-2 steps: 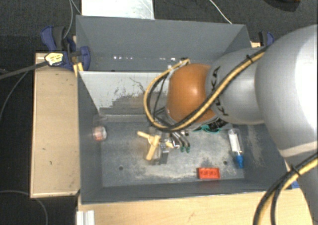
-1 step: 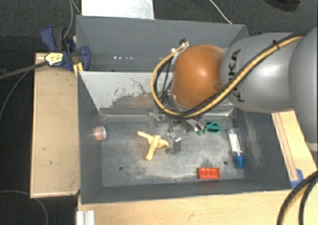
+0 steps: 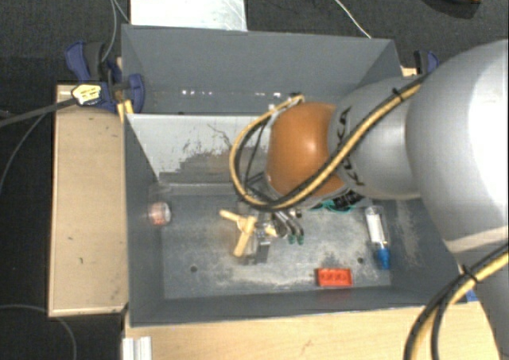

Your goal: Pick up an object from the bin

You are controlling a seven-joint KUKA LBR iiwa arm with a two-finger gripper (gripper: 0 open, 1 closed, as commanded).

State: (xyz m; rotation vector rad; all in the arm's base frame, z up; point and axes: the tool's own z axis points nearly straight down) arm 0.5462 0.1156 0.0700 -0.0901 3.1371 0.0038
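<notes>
My gripper (image 3: 261, 245) is low in the middle of the bin, under the arm's orange cover. A tan cross-shaped piece made of sticks (image 3: 241, 230) lies right against its left side; whether it is held I cannot tell. A small dark green thing (image 3: 295, 234) lies just to the right of the gripper.
A small pinkish ball (image 3: 159, 213) rests by the left wall. A red brick (image 3: 334, 276) lies near the front wall, with a white tube with a blue cap (image 3: 377, 238) at the right. A green thing (image 3: 340, 203) peeks out beneath the arm, which covers the bin's right rear.
</notes>
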